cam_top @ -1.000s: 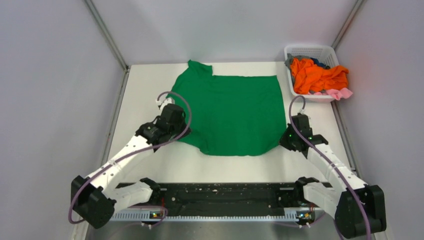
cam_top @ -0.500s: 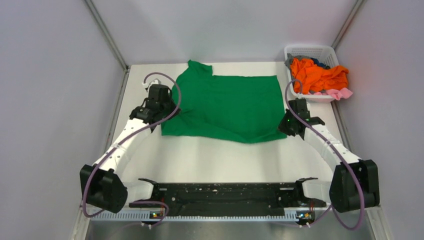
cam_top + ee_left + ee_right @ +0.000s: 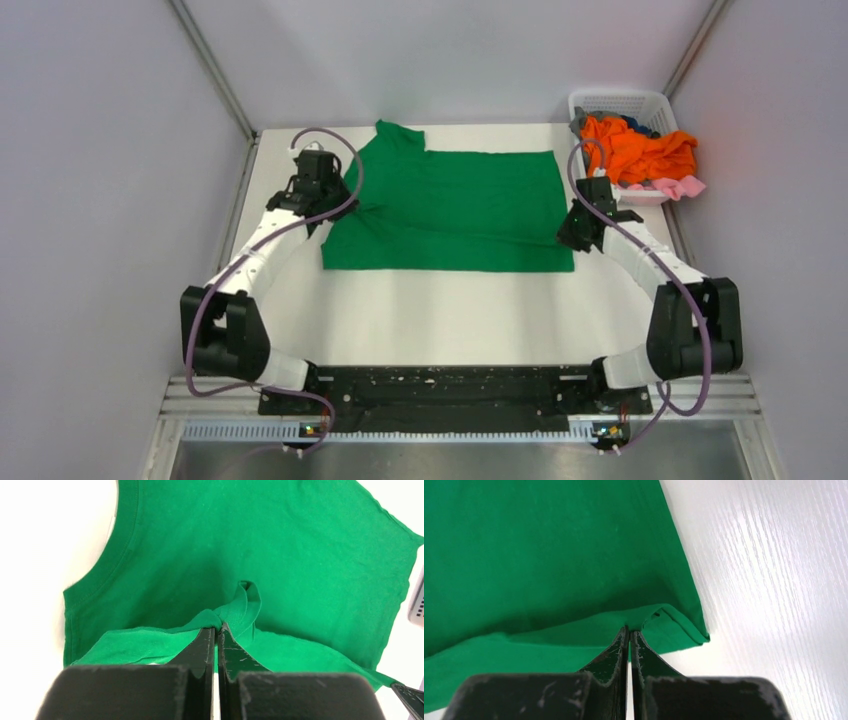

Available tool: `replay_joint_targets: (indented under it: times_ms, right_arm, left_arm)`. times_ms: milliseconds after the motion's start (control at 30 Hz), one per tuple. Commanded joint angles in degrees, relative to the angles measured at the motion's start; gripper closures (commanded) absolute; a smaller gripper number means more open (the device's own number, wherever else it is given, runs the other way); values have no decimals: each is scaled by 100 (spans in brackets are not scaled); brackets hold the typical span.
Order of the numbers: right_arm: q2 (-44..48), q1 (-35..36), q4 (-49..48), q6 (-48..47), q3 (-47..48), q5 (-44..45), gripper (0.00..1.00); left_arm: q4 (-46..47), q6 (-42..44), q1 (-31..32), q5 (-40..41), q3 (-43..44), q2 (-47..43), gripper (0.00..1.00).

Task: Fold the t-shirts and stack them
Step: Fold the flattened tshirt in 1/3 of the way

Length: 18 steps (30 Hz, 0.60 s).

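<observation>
Both arms have carried the near edge of the green t-shirt [image 3: 450, 205] farther back, leaving it half-folded on the far half of the desk [image 3: 440, 320]. We see the left jaws and right jaws each clamped on a pinch of that edge. We judge the cloth light and limp, best held at its corners. Layers under the fold are hidden; shirts beneath the orange t-shirt [image 3: 640, 150] in the basket [image 3: 622, 100] are indistinct.

Pale grey walls [image 3: 100, 150] enclose a white counter [image 3: 440, 320]; metal struts [image 3: 215, 70] slant up at the frame's upper left and upper right. Lighting is even.
</observation>
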<state>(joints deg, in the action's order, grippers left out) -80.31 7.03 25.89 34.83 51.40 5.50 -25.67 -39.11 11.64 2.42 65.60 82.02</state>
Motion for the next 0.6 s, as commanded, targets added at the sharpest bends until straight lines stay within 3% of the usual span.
replay_joint_targets:
  times_ms: [0, 100, 167, 233, 300, 333, 367, 467, 567]
  right_arm:
    - [-322, -108, -275, -53, 406, 129, 100]
    - [-533, -142, -449, -15, 485, 190, 100]
    - [-713, -155, -664, 2, 542, 228, 96]
    - [-898, -174, -768, -6, 650, 308, 88]
    - [-1052, -171, -698, -15, 830, 469, 62]
    - [-1081, -168, -661, -6, 924, 532, 49]
    - [-1071, -172, -636, 4, 952, 546, 41]
    - [-831, -167, -668, -5, 820, 473, 20]
    - [-446, -103, -783, -132, 497, 346, 10]
  left_arm:
    - [448, 162, -157, -28, 327, 301, 100]
    - [615, 167, -270, 27, 436, 667, 99]
    - [764, 201, -365, -20, 608, 1026, 89]
    - [698, 248, -451, 39, 997, 1535, 64]
    - [101, 227, -556, 91, 1669, 1988, 36]
    - [-243, 232, -613, 97, 2042, 2181, 10]
    - [-459, 227, -652, 129, 2332, 2328, 2]
    - [-724, 166, -676, -171, 2714, 2389, 1]
    - [-226, 115, -645, -1066, 2092, 2075, 1]
